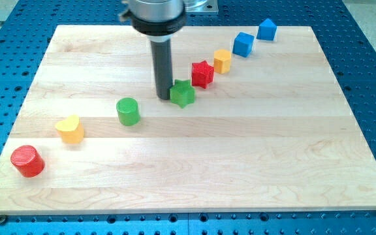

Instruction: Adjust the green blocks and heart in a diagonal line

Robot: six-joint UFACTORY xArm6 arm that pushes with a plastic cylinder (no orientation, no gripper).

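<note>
Plainly, my tip (164,98) touches the green star (183,94); no jaws or writing visible.

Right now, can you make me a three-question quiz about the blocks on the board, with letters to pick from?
1. Where is my tip?
A. just left of the green star
B. beside the red cylinder
C. at the blue blocks

2. How many blocks are on the board?
A. six
B. eight
C. ten

3. How do the blocks lie?
A. stacked in a pile
B. in a circle
C. in a slanted row from bottom left to top right

Answers:
1 A: the rod comes down right next to the star's left side.
2 B: red cylinder, yellow heart, green cylinder, green star, red star, yellow block, two blue blocks.
3 C: they run up across the board, each apart from the next.
</note>
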